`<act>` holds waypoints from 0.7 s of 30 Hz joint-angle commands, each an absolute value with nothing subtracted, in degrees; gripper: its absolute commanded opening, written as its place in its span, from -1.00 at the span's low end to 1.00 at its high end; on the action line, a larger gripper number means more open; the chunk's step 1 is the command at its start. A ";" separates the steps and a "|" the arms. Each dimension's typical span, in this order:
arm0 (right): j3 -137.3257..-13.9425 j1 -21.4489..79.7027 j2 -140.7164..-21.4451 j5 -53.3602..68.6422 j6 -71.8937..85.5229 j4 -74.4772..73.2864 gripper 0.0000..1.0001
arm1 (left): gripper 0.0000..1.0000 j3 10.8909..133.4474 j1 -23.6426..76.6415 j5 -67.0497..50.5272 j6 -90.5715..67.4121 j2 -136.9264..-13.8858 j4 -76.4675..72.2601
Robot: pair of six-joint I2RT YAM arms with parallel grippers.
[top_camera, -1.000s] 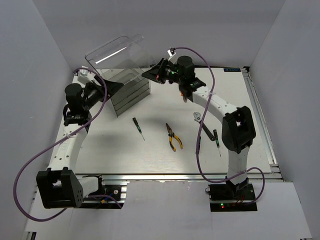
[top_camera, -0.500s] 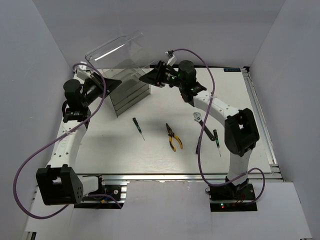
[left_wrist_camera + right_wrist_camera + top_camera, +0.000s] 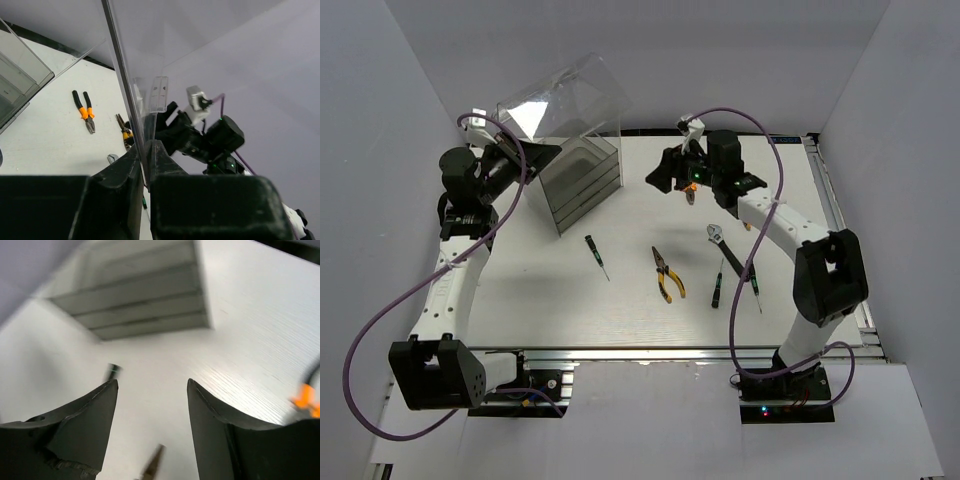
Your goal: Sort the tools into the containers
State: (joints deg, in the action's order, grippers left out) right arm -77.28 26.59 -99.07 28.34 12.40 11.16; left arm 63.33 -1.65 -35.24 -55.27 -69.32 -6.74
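The cabinet (image 3: 582,180) stands near the far-left corner of the counter (image 3: 520,290), its stacked grey drawers facing the middle. Its clear lid (image 3: 565,100) is tilted up toward the far edge. The left gripper (image 3: 532,153) is clenched on the lid's near-left edge; the left wrist view shows the thin pane pinched between the two black fingers.

The right gripper (image 3: 658,180) hangs over the far middle of the counter, just right of the cabinet and apart from it. Its fingers are spread with nothing between them, and its wrist view shows counter, bits of tools and the drawer fronts in the gap.

All the tools lie on the counter, outside the cabinet. A screwdriver (image 3: 597,256) lies in the middle, nearer the left edge than the other tools. Yellow-handled pliers (image 3: 667,273) lie just right of it, toward the near edge. The wrench (image 3: 716,236) lies right of the middle, its head toward the far edge. A second screwdriver (image 3: 717,286) lies just nearside of the wrench, and a third screwdriver (image 3: 754,280) lies beside it toward the right edge, next to the purple cable (image 3: 738,310). A bit of orange from a second pliers (image 3: 690,193) shows under the right arm's wrist, its grey jaws showing too.
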 commanded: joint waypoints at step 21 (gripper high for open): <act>-84.99 17.15 -108.63 22.11 -22.74 -17.90 0.45 | -0.70 62.93 -1.76 -30.76 -57.04 -62.84 -10.72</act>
State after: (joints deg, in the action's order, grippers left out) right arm -85.32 20.84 -112.46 17.37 -14.92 -14.24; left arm 62.26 -1.65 -33.19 -58.94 -66.83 -6.50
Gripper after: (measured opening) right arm 0.714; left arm 0.191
